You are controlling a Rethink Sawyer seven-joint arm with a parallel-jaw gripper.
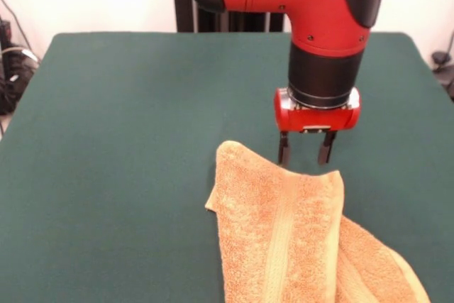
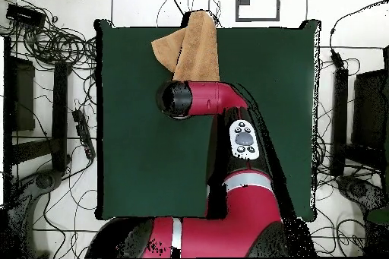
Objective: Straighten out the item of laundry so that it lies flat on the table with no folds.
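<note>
In the front view we see the dark green table [image 1: 106,175] bare across its left half. Right of centre lies the orange-tan towel [image 1: 284,239], rumpled and folded over itself, a woven border band running along its length; it reaches down to the near edge of the picture. Just behind the towel's far edge hangs our gripper [image 1: 306,149], its two dark fingers pointing down with a wide gap between them and nothing held. We cannot tell whether the tips touch the cloth. From overhead, the towel [image 2: 194,49] lies at the table's [image 2: 137,134] far edge, away from the base, one corner over the rim.
</note>
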